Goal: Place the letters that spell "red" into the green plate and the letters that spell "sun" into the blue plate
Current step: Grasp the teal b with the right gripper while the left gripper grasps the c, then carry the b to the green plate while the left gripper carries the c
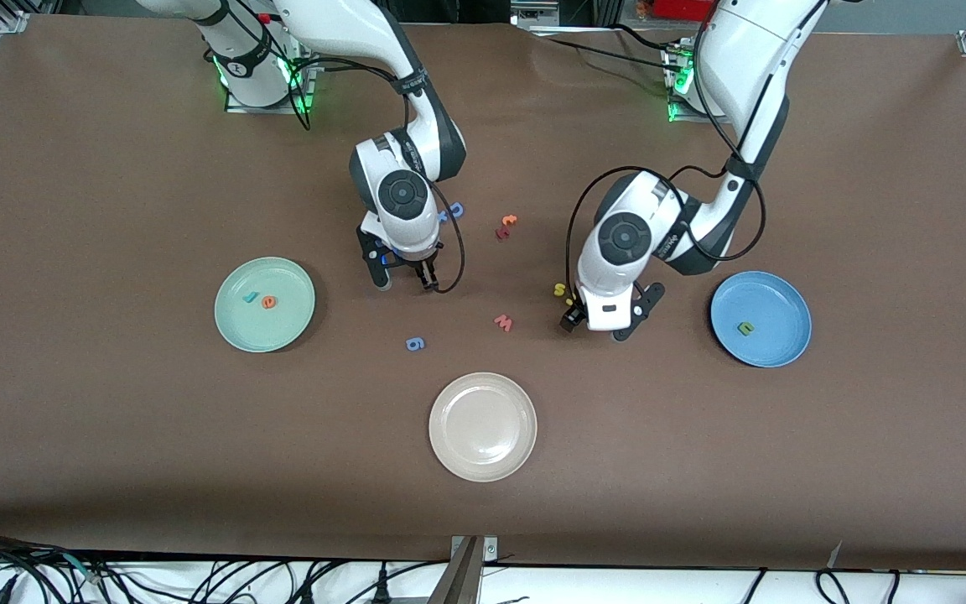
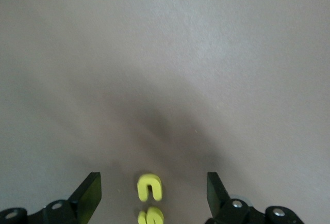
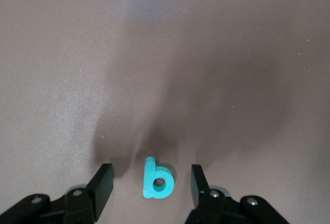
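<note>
On the brown table (image 1: 114, 419), a cream-white plate (image 1: 483, 427) sits nearest the front camera. A blue g (image 1: 416, 343) lies at its 11 o'clock, a red w (image 1: 504, 323) at its 12 o'clock. Farther up at 12 o'clock lie an orange letter (image 1: 510, 221) touching a dark red letter (image 1: 501, 232), and a blue capital D (image 1: 456, 210).

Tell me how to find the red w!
Start at the cream plate, the one nearest the front camera. Just farther from the camera than its rim, between the two grippers, lies the w. It is the only red letter there; the blue g beside it is blue.
</note>
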`<move>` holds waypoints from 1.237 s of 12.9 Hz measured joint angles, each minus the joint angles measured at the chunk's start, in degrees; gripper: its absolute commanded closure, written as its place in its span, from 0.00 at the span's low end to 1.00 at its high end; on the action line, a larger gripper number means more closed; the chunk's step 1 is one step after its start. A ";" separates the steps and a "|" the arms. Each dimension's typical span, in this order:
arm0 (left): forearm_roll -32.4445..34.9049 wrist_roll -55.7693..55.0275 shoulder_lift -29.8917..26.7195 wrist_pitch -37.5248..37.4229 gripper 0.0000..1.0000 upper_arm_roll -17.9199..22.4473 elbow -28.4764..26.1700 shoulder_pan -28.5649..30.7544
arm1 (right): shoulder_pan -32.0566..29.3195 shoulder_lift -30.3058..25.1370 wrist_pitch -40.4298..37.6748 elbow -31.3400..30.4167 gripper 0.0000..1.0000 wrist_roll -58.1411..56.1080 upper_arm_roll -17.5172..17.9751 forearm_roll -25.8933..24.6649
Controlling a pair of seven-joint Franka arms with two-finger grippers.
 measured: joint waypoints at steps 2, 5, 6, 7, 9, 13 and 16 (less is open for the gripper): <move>2.74 -4.13 0.20 1.16 0.09 -0.08 -1.07 -1.34 | 0.08 0.11 0.00 -0.02 0.46 0.00 0.02 0.00; 2.96 -6.08 0.67 1.88 0.09 -0.08 -1.82 -2.46 | 0.20 0.22 0.00 -0.03 0.50 0.00 0.06 0.00; 2.96 -6.19 0.87 1.89 0.10 -0.04 -1.83 -2.44 | 0.24 0.27 0.00 -0.03 0.50 -0.01 0.17 0.00; 2.96 -6.22 1.19 2.07 0.10 0.02 -1.84 -2.40 | 0.34 0.35 0.00 -0.03 0.50 -0.01 0.31 0.00; 2.96 -6.27 2.23 2.93 0.10 0.16 -1.89 -2.33 | 0.53 0.50 0.03 -0.02 0.68 -0.01 0.44 0.00; 2.96 -6.36 3.63 3.89 0.11 0.34 -1.91 -2.20 | 0.54 0.45 0.41 0.09 0.98 -0.62 0.41 0.00; 2.96 -6.44 3.41 3.90 0.11 0.32 -1.91 -2.21 | 0.54 0.44 0.36 0.12 0.98 -2.96 0.38 0.00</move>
